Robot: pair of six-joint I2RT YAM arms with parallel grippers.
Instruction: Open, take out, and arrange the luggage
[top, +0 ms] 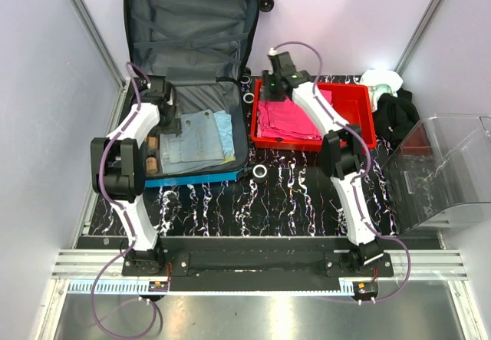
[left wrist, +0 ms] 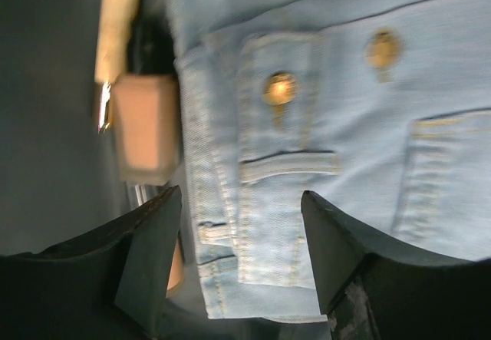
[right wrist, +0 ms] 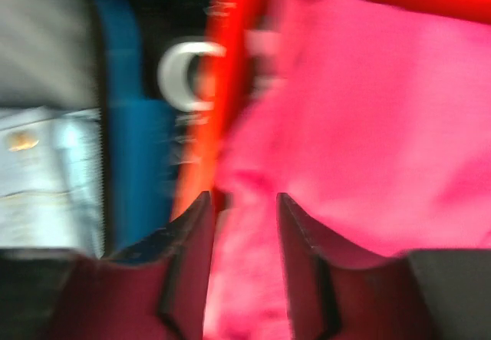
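- The luggage (top: 192, 25) lay open at the rear left of the tabletop (top: 307, 202). Its lid leaned upright toward the back wall, and its base lay flat with folded denim (top: 196, 136) inside.
- The left arm (top: 138, 125) bent over the luggage's left rim, wrist angled down into the base.
- The left fingers (left wrist: 146, 255) stood apart just above the denim, clamped on nothing.
- The left wrist view made out brass buttons (left wrist: 280, 88) and a tan bottle (left wrist: 146, 129) between the denim and the luggage's wall.
- The right arm (top: 322, 110) stretched over the red tray (top: 360, 113) just right of the luggage.
- The right fingers (right wrist: 188, 263) stood apart over pink cloth (right wrist: 368, 125); the blurred view hid whether they touched it.
- A white ring (top: 260, 173) lay off the luggage's front right corner, and marbled tabletop showed between the luggage's front edge and the arm bases.
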